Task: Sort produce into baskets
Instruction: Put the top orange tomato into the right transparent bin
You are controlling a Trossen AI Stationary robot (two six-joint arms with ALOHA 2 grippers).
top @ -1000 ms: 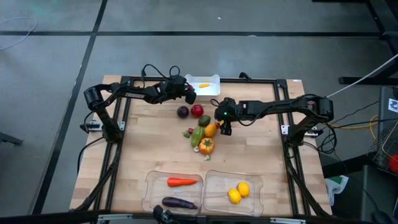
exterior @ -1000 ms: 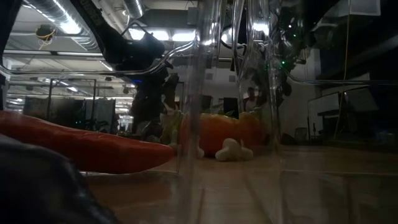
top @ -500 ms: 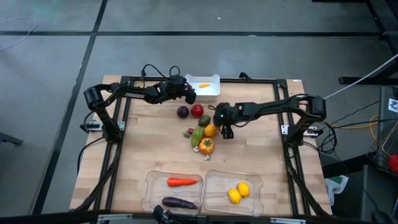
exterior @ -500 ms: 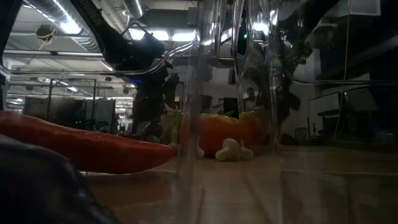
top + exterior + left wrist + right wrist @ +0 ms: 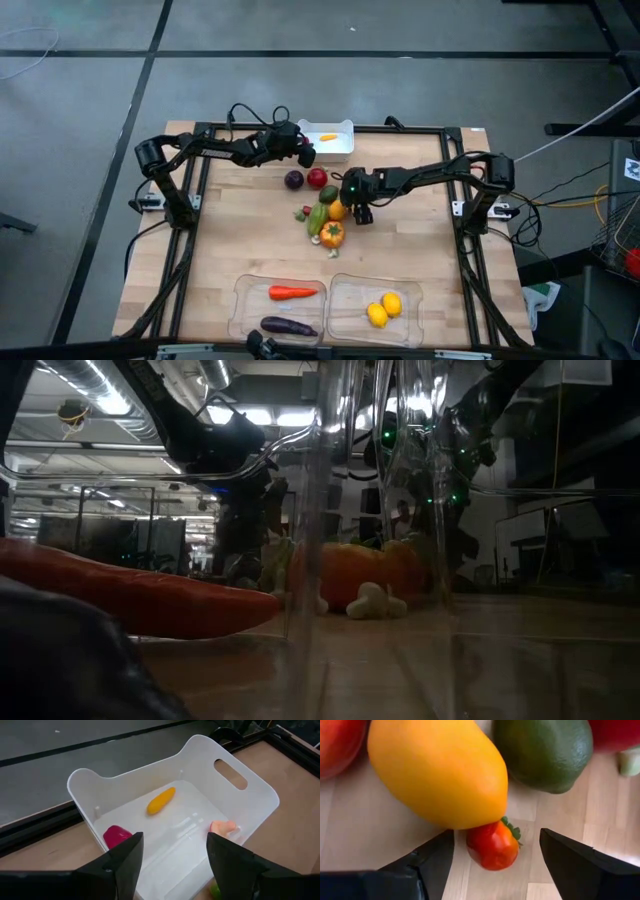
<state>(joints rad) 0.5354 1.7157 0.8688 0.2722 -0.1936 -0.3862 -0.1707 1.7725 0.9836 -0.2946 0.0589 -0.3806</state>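
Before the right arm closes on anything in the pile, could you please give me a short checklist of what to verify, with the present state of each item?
1. Right gripper jaws open: ok, both fingers stand apart.
2. Target between the fingers: ok, the small red strawberry sits in the gap.
3. Target free of neighbours: not ok, the yellow-orange fruit leans on it, and the green fruit lies close by.
4. Left gripper out of the way: ok, it hovers open over the white bin, far from the pile.
5. Room in the clear trays: ok, bare floor shows beside the carrot and lemons.
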